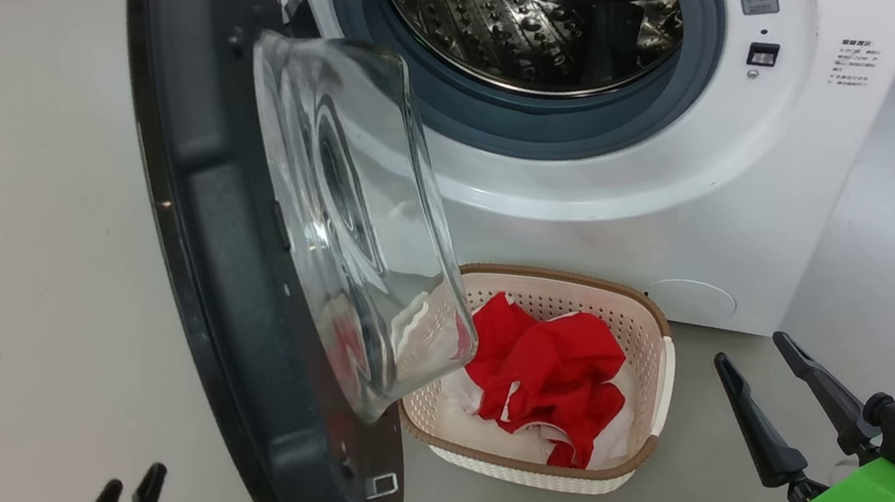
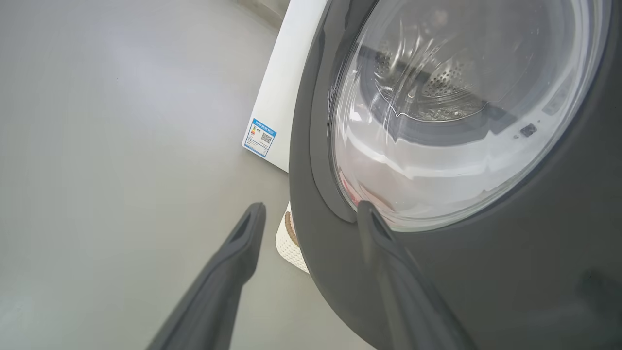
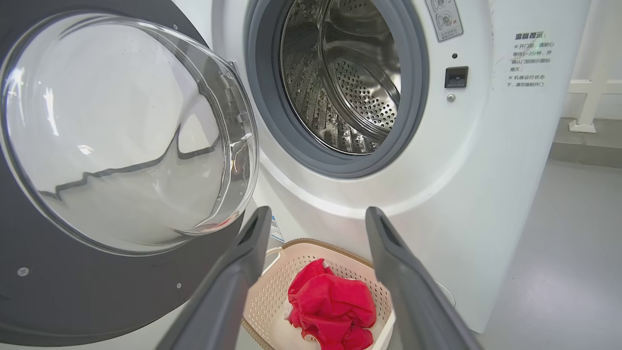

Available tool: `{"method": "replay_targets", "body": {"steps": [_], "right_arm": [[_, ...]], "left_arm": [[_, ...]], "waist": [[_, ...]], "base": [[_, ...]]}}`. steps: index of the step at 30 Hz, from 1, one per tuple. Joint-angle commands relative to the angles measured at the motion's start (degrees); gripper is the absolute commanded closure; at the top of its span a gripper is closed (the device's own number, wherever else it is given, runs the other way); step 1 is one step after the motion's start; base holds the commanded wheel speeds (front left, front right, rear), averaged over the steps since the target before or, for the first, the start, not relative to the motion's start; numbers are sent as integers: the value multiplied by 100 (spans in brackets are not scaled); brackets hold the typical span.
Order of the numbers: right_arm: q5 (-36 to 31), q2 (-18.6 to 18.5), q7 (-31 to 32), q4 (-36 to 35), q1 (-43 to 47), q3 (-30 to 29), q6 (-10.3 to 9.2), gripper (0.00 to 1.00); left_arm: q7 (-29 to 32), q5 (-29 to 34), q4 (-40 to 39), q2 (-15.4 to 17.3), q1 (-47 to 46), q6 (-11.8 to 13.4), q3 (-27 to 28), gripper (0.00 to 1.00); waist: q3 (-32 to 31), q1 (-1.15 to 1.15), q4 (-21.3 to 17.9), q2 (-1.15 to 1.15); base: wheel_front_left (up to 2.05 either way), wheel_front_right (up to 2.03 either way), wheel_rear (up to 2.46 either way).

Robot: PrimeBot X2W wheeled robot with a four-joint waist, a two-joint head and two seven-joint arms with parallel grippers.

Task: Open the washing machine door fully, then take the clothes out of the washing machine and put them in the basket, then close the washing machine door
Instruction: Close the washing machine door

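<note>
Red clothes (image 1: 553,376) lie heaped in the basket (image 1: 583,277), just in front of the washing machine (image 1: 667,194). The machine's door (image 1: 226,230) stands open, its glass bulge (image 1: 354,211) hiding one end of the basket. Before the machine, the left claw (image 1: 136,476) and right claw (image 1: 749,347) gape wide, both empty.

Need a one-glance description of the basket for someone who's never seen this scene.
Find the big white washing machine with its round black-rimmed door swung open. On the floor right in front of it, below the opening, sits the basket. It is small, cream and perforated with a brown rim, and red clothes lie inside.
</note>
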Motion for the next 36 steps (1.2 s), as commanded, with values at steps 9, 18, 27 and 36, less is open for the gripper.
{"method": "replay_targets", "body": {"steps": [9,18,27,36], "right_arm": [[-30,-92,-37,-145,-169,64,37,0],[-39,-114,-37,-176,-213,-41,37,0],[-38,-126,-37,-174,-228,-86,37,0],[-43,-115,-37,-193,-206,-108,37,0]], "left_arm": [[-1526,707,499,-202,127,-31,-12,0],[-1774,1724,607,-859,250,138,616,0],[-1777,4057,-191,-1917,757,178,1937,0],[-1778,5512,-1008,-2724,1027,15,2656,0]], "waist": [[60,0,-31,0],[115,0,-57,0],[75,0,-82,0],[-6,0,-107,0]], "base": [[0,0,0],[0,0,0],[0,0,0],[0,0,0]]}}
